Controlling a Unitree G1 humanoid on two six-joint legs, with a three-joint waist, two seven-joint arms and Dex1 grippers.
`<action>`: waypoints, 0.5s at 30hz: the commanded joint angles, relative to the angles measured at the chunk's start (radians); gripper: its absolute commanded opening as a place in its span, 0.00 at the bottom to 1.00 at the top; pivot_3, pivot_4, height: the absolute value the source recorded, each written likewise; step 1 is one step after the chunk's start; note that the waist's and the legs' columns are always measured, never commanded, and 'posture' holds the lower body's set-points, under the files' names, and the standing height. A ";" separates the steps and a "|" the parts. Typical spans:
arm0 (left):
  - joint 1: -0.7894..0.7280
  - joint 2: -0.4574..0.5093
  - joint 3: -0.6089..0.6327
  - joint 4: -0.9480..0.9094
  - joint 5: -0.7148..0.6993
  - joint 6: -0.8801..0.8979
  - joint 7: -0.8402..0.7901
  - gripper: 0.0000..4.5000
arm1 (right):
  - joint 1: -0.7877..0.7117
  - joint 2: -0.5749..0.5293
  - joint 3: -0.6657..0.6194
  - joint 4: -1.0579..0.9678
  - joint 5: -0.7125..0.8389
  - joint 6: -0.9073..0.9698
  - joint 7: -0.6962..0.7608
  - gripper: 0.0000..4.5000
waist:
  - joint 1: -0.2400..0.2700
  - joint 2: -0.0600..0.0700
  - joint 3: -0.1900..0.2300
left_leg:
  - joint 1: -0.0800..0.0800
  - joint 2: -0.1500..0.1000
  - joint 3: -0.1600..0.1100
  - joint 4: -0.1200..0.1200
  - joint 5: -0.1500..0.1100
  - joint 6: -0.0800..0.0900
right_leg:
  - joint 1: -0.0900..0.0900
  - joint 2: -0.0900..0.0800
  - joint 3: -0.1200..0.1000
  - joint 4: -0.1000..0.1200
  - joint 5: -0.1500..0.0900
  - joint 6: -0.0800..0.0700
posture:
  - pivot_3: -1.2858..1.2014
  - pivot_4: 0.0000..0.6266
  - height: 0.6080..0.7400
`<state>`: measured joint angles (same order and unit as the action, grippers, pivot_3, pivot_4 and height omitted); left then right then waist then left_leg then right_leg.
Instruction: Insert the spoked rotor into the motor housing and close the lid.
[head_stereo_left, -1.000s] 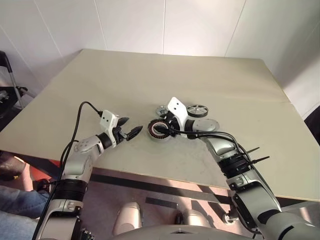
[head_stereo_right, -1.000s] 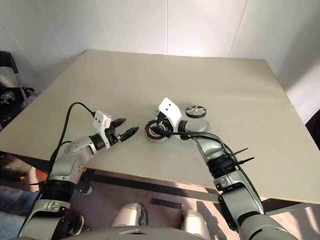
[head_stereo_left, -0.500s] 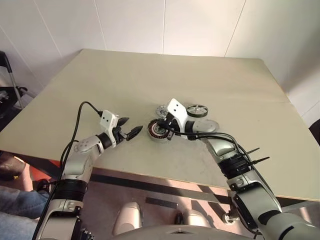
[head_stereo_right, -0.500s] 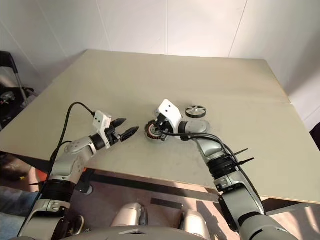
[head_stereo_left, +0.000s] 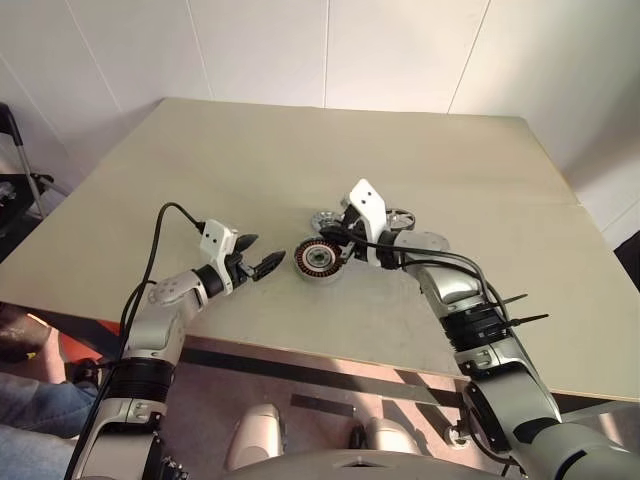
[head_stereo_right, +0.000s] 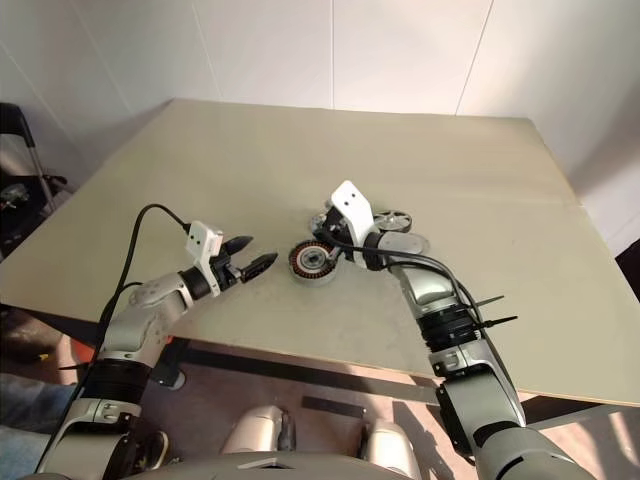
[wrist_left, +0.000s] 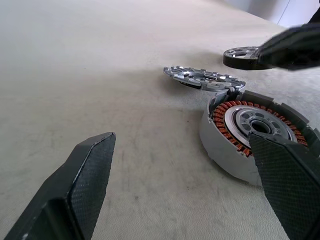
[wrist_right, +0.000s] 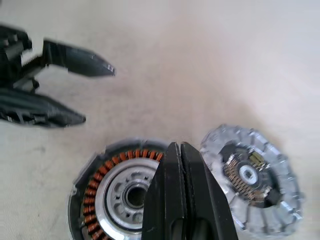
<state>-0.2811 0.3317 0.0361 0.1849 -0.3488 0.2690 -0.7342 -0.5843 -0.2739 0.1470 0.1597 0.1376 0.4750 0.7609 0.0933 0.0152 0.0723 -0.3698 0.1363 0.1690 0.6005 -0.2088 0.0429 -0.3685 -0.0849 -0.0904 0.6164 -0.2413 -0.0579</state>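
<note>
The motor housing (head_stereo_left: 317, 260) lies on a beige table (head_stereo_left: 200, 170), the lid (wrist_right: 252, 177) just beside it and the spoked rotor (wrist_left: 240, 56) a little farther away. The right gripper (wrist_right: 179, 165), fingers pressed together and empty, hangs above the housing. The left gripper (head_stereo_left: 258, 256) stands wide apart near it. White panel walls (head_stereo_left: 330, 50) stand behind the table.

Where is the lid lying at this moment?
In the head views the lid lies flat on the table, just behind the motor housing, to the left of the spoked rotor.
</note>
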 joint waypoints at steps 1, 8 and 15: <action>-0.010 -0.001 0.011 -0.039 -0.007 -0.013 0.003 1.00 | -0.025 -0.022 -0.134 -0.087 0.075 0.119 -0.080 0.00 | 0.001 0.000 0.000 | 0.000 0.000 0.000 0.000 0.000 0.000 | 0.000 0.000 0.000 0.000 0.000 0.000 | 0.52 0.00 1.00; 0.007 -0.007 0.004 -0.045 -0.007 -0.008 -0.001 1.00 | 0.042 -0.093 -0.361 -0.116 0.128 0.368 -0.274 0.20 | 0.003 0.000 0.000 | 0.002 0.000 0.002 0.000 0.001 -0.001 | 0.001 0.000 0.002 0.000 0.000 0.000 | 0.52 0.00 1.00; -0.010 -0.011 -0.014 -0.022 0.002 -0.010 -0.015 1.00 | 0.062 -0.077 -0.514 -0.130 0.218 0.560 -0.376 0.43 | -0.002 0.000 0.000 | 0.002 0.000 0.004 -0.003 0.002 -0.003 | -0.003 0.002 0.006 0.000 0.000 0.000 | 0.52 0.00 1.00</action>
<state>-0.2710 0.3188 0.0227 0.1796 -0.3479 0.2703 -0.7389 -0.4823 -0.3666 -0.3143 0.0602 0.3008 0.9860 0.4158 0.0911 0.0155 0.0725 -0.3671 0.1364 0.1730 0.5972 -0.2066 0.0395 -0.3712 -0.0826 -0.0839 0.6167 -0.2413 -0.0578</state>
